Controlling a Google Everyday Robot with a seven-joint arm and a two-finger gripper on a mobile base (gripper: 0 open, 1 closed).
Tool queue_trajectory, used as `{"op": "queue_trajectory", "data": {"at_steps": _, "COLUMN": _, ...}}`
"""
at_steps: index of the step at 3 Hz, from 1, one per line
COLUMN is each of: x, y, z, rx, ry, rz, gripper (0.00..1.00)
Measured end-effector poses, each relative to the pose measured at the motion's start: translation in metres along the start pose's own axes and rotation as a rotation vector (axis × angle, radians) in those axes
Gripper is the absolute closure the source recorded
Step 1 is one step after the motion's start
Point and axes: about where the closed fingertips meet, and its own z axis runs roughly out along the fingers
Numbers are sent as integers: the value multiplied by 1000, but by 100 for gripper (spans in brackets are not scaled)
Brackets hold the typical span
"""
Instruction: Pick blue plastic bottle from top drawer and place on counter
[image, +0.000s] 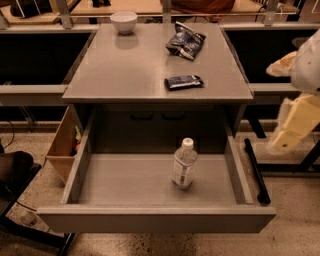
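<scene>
Only one blue plastic bottle stands in top drawer; claw at right, state unclear.

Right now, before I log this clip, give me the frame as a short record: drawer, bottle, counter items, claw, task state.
top drawer: pulled open
blue plastic bottle: upright on the drawer floor, right of centre, white cap on
counter: white bowl back left; crumpled snack bag back right; dark flat packet nearer the front
claw: right of the drawer, outside it, apart from the bottle
tan wooden box: beside the drawer's left wall
task state: bottle not yet picked
</scene>
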Motion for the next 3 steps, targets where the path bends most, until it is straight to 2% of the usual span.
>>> {"op": "queue_trajectory", "data": {"at_steps": 1, "x": -38, "y": -2, "z": 49, "rx": -52, "ry": -221, "rz": -8, "gripper": 0}}
{"op": "queue_trajectory", "data": {"at_steps": 2, "x": -85, "y": 19, "z": 127, "rx": -129, "ry": -536, "rz": -10, "gripper": 0}}
{"op": "queue_trajectory", "data": {"at_steps": 3, "x": -114, "y": 36, "z": 177, "rx": -147, "ry": -780, "rz": 37, "gripper": 0}}
